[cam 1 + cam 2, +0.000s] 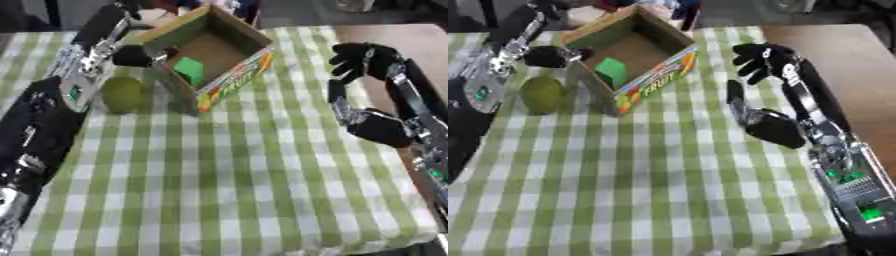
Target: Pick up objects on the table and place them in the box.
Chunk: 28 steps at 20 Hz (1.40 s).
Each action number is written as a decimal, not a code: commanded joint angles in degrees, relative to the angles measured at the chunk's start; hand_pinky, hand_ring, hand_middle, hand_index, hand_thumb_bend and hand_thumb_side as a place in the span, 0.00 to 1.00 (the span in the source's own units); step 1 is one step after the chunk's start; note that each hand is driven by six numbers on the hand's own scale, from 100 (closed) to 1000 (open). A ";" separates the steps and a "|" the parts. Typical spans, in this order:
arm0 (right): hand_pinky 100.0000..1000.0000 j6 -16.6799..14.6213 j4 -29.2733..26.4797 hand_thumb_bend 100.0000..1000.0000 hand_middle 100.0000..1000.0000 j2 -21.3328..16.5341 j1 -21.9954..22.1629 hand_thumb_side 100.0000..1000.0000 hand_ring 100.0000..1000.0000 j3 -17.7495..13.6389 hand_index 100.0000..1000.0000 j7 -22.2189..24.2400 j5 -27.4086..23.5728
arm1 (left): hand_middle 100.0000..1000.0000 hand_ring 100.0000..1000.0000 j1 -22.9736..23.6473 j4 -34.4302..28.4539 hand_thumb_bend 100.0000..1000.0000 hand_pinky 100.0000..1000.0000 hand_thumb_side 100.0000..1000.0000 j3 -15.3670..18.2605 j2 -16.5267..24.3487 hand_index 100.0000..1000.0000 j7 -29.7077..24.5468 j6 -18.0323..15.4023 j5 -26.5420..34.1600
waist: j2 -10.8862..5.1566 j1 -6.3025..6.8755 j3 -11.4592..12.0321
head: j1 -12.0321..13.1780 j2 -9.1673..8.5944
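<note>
We are eyeing the green ball (122, 94) lying on the cloth (227, 190) just left of the box (229, 80). It is looking smooth, roll-prone; cup it around the middle. Right hand (772, 125) is hanging open, empty; left hand (133, 56) is open and empty too.

Both arms were mostly black with silver bits mixed in. The left arm (52, 105) had a glossy black shell on its lower part, shiny enough to catch the light, and a silver metal section further up with a tiny green spot on it. The left hand (131, 55) was dark with silver metal pieces, kind of long-fingered. The right arm (837, 165) was slimmer, black, with a silver-grey panel carrying little green markings. The right hand (763, 60) was all black with chunky fingers, and the thumb side had silver metal pieces showing beside a bulky black palm.
</note>
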 commanded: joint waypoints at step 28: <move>0.54 -0.07 -0.20 0.00 0.64 -1.12 -0.52 0.32 0.62 -0.77 0.84 -0.42 0.14 | 0.68 0.66 4.08 6.86 0.35 0.68 0.30 -3.63 6.00 0.82 -16.44 -6.28 -2.77 | -0.80 0.46 -0.02 | -0.63 -0.25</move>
